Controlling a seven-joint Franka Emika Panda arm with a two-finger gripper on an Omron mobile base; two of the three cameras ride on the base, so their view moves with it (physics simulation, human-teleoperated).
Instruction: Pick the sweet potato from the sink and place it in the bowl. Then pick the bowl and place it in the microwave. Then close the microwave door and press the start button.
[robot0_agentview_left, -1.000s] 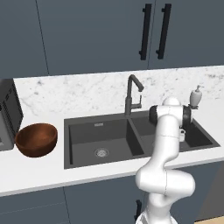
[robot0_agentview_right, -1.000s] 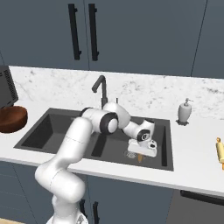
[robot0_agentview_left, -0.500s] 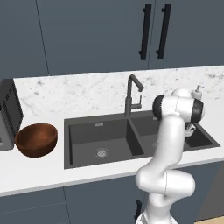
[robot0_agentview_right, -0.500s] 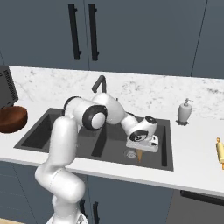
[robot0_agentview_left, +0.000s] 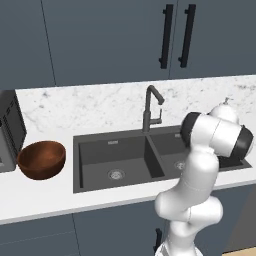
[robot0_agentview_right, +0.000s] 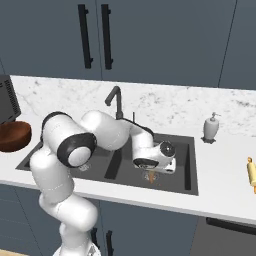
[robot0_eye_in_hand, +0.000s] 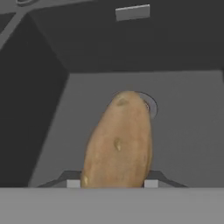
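Sweet potato (robot0_eye_in_hand: 119, 142): orange tuber, seen in the hand view between the two light grey fingertips, its far end lying over the round steel drain (robot0_eye_in_hand: 151, 106) of the sink basin. In the right base view a sliver of orange shows just under the claw (robot0_agentview_right: 151, 176), above the right basin of the sink (robot0_agentview_right: 187, 165). We judge the claw clamped on the sweet potato, fingers pressed to its flanks.

Step in hand: the first pick, tuber out of the sink. We judge it gripped and held well clear of the basin floor.

Next move, as we judge it: lift clear of the sink rim, then carry across the left basin to the bowl (robot0_agentview_left: 42, 159), which sits on the tabletop (robot0_agentview_left: 45, 192) left of the sink, beside the microwave (robot0_agentview_left: 10, 131). That is a long sideways reach; the grip must hold through the swing.

Arm pose: base column upright before the sink, elbow folded high, forearm reaching out and down into the right basin, hand pointing downward.
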